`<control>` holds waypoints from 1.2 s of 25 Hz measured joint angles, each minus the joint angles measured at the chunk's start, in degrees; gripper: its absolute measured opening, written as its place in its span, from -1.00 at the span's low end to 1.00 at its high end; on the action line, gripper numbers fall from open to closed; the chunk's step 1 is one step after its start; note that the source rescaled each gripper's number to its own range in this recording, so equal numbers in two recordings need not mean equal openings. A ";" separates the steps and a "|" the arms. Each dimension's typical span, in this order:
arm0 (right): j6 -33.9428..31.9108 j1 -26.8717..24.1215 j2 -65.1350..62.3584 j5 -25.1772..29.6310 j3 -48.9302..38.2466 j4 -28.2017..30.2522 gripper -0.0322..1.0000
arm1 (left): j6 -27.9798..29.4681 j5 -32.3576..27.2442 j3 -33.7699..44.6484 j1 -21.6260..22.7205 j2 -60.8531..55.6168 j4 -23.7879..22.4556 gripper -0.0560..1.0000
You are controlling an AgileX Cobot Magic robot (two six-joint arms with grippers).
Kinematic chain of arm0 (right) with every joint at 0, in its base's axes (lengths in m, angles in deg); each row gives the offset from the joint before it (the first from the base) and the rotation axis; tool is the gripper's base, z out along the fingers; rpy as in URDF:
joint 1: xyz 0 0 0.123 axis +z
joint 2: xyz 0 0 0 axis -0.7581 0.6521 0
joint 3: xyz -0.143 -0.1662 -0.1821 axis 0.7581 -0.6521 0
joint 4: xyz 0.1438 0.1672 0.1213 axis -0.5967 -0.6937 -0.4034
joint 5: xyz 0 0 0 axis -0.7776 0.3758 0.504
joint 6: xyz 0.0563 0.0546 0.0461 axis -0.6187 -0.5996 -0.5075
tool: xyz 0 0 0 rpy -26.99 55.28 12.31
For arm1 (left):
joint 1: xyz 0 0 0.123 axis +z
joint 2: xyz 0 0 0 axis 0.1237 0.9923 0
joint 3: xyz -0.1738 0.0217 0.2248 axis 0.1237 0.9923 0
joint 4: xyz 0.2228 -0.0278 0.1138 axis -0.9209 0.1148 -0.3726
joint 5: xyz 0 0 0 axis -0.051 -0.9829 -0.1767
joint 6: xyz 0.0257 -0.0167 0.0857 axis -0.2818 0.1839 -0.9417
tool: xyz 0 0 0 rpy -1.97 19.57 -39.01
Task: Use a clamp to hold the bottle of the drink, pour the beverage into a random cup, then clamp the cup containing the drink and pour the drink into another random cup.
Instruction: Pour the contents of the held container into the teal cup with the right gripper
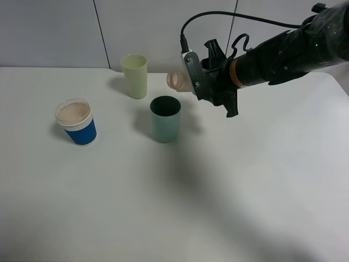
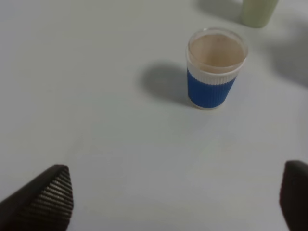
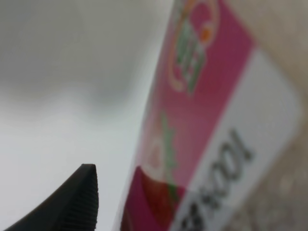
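Gripping the bottle (image 1: 176,80) sideways, right pincer (image 1: 197,79) clenched around it, mouth near teal cup (image 1: 165,123).

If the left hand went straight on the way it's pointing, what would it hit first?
Probably the blue-sleeved cup, standing ahead of the open left hand with only bare table between. Depth is unclear, so it might touch the table first.

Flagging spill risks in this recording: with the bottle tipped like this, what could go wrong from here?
1. The bottle lies nearly level in the right gripper, and its mouth may not be squarely over the teal cup; drink may land on the table.
2. The pale green cup stands close by; a swing could knock either cup.
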 joint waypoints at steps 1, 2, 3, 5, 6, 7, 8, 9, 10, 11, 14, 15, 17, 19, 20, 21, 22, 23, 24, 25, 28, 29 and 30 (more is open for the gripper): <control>0.00 0.00 0.00 0.00 0.00 0.00 -0.89 | 0.00 0.00 0.00 0.00 0.00 0.00 0.19; 0.26 0.11 0.00 0.06 0.19 0.00 -0.89 | 0.00 0.00 0.00 0.00 0.00 0.00 0.19; 0.38 0.17 0.00 0.06 0.36 0.00 -0.89 | 0.00 0.00 0.00 0.00 0.00 0.00 0.19; 0.69 0.17 0.00 0.23 0.43 0.00 -0.89 | 0.00 0.00 0.00 0.00 0.00 0.00 0.19; 0.84 0.17 0.00 0.36 0.43 0.00 -0.89 | 0.00 0.00 0.00 0.00 0.00 0.00 0.19; 1.42 0.17 0.00 0.42 0.43 0.00 -0.89 | 0.00 0.00 0.00 0.00 0.00 0.00 0.19; 1.88 0.17 0.00 0.48 0.43 0.00 -0.89 | 0.00 0.00 0.00 0.00 0.00 0.00 0.19; 2.12 0.17 0.00 0.48 0.43 0.00 -0.89 | 0.00 0.00 0.00 0.00 0.00 0.00 0.19; 2.25 0.17 0.00 0.48 0.43 0.00 -0.89 | 0.00 0.00 0.00 0.00 0.00 0.00 0.19; 2.36 0.17 0.00 0.54 0.43 0.00 -0.89 | 0.00 0.00 0.00 0.00 0.00 0.00 0.19; 4.00 0.17 0.00 0.53 0.47 0.00 -0.89 | 0.00 0.00 0.00 0.00 0.00 0.00 0.19; 5.12 0.17 0.00 0.54 0.47 0.00 -0.89 | 0.00 0.00 0.00 0.00 0.00 0.00 0.19; 6.15 0.30 0.00 0.95 0.53 0.00 -0.89 | 0.00 0.00 0.00 0.00 0.00 0.00 0.19; 6.30 0.37 0.00 1.01 0.53 0.00 -0.89 | 0.00 0.00 0.00 0.00 0.00 0.00 0.19; 6.34 0.37 0.00 1.01 0.53 0.00 -0.89 | 0.00 0.00 0.00 0.00 0.00 0.00 0.19; 6.58 0.37 0.00 1.05 0.53 0.00 -0.89 | 0.00 0.00 0.00 0.00 0.00 0.00 0.19; 6.63 0.37 0.00 1.15 0.53 0.00 -0.89 | 0.00 0.00 0.00 0.00 0.00 0.00 0.19; 6.62 0.37 0.00 1.27 0.53 0.00 -0.89 | 0.00 0.00 0.00 0.00 0.00 0.00 0.19; 6.74 0.49 0.00 1.66 0.53 0.00 -0.89 | 0.00 0.00 0.00 0.00 0.00 0.00 0.19; 7.14 0.62 0.00 2.33 0.53 0.00 -0.89 | 0.00 0.00 0.00 0.00 0.00 0.00 0.19; 9.47 0.63 0.00 2.68 0.53 0.00 -0.89 | 0.00 0.00 0.00 0.00 0.00 0.00 0.19; 10.04 0.63 0.00 2.83 0.53 0.00 -0.89 | -0.06 0.00 0.00 0.00 0.00 0.00 0.19; 10.58 0.74 0.00 3.00 0.53 0.00 -0.89 | -0.06 0.00 0.00 0.00 0.00 0.00 0.19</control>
